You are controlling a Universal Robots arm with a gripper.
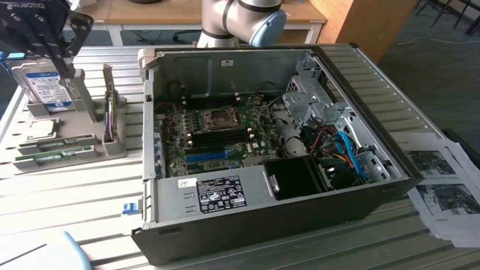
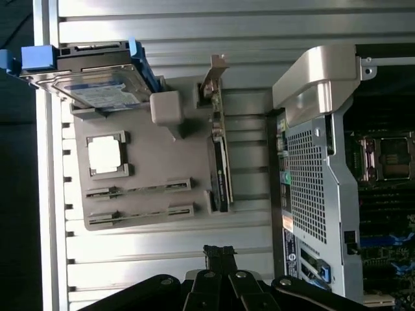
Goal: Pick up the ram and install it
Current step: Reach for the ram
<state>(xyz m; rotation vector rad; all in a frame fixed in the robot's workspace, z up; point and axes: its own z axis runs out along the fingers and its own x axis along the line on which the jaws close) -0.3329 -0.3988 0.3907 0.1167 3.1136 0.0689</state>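
Two ram sticks stand on edge in the slots of a grey holder [image 1: 90,143] at the exterior view's left: one ram [image 1: 56,147] and a second ram [image 1: 51,161] beside it. In the wrist view they are thin strips, ram [image 2: 139,190] and ram [image 2: 139,214], on the holder [image 2: 149,155]. My black gripper [image 1: 62,66] hangs high over the holder's far end, near the hard drive. Its fingers [image 2: 220,254] are pressed together, shut on nothing, apart from both sticks.
The holder also carries a blue-labelled hard drive [image 1: 44,84], a square processor [image 2: 107,155] and an upright expansion card [image 2: 220,162]. An open computer case [image 1: 360,112] lies to the exterior view's right, its motherboard [image 1: 217,135] exposed. Papers [image 1: 446,185] lie beyond it.
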